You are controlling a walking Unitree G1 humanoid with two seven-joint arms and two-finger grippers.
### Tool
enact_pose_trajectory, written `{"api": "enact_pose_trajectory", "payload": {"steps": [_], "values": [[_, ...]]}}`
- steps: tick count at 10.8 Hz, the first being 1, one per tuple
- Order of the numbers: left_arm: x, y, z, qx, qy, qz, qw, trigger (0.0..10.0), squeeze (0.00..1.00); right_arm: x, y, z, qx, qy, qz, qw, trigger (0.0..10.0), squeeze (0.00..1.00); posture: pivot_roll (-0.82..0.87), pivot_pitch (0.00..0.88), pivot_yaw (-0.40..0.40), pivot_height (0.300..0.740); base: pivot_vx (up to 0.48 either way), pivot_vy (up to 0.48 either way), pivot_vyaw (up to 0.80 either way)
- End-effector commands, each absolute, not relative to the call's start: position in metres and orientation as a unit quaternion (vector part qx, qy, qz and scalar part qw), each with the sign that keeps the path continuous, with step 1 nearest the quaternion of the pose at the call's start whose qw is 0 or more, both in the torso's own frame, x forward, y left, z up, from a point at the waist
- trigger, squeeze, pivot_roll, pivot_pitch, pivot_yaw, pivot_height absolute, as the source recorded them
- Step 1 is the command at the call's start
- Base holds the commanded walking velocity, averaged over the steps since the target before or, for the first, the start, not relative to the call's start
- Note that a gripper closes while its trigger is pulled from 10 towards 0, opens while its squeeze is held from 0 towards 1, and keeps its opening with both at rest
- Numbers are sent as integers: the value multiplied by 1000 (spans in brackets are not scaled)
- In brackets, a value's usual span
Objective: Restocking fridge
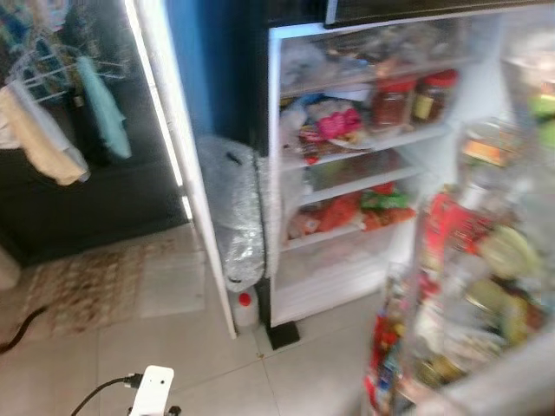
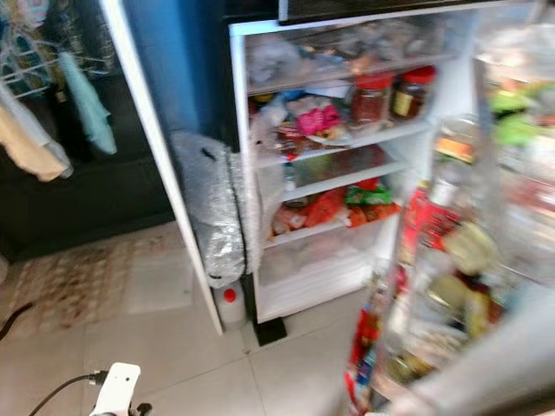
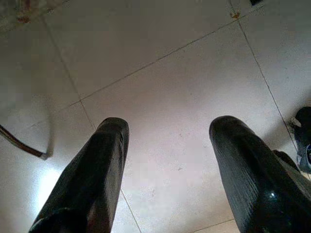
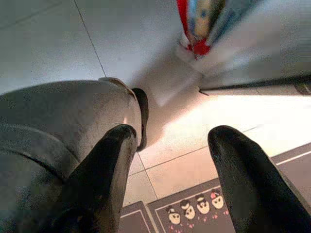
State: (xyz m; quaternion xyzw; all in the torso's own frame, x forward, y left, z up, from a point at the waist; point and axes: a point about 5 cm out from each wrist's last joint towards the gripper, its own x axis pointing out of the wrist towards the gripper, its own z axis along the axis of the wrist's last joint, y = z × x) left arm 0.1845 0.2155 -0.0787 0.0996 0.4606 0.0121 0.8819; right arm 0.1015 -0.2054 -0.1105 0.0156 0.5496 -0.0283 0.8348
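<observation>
The fridge (image 1: 274, 173) stands open ahead of me, its white shelves crowded with food. Two red-lidded jars (image 1: 395, 102) sit on an upper shelf beside a pink packet (image 1: 338, 121); red and green packets (image 1: 342, 212) lie lower down. The open door (image 1: 468, 286) on my right is packed with bottles and jars, blurred. My left gripper (image 3: 167, 160) hangs open over bare floor tiles, holding nothing. My right gripper (image 4: 170, 170) is also open and empty, low beside the bottom edge of the fridge door (image 4: 252, 58).
A bubble-wrapped bundle (image 1: 232, 208) leans against the fridge's left side, with a small red-capped bottle (image 1: 245, 308) under it. A patterned rug (image 1: 87, 286) lies at left, below hanging cloths (image 1: 43, 134). A white device with a cable (image 1: 152, 390) is near me. A grey-clad leg (image 4: 58, 131) and a printed mat (image 4: 194, 208) are below.
</observation>
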Motion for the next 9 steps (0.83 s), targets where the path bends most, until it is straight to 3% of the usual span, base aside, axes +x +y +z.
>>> {"api": "enact_pose_trajectory", "payload": {"steps": [1, 9], "values": [[179, 217, -81, 109, 470, 6, 876, 10000, 0, 99, -204, -112, 15, 557, -25, 830, 10000, 0, -169, 0, 28, 740, 0, 0, 0], [179, 217, -81, 111, 472, -5, 874, 10000, 0, 99, -203, -112, 5, 568, -8, 823, 10000, 0, -175, 0, 29, 740, 0, 0, 0]]}}
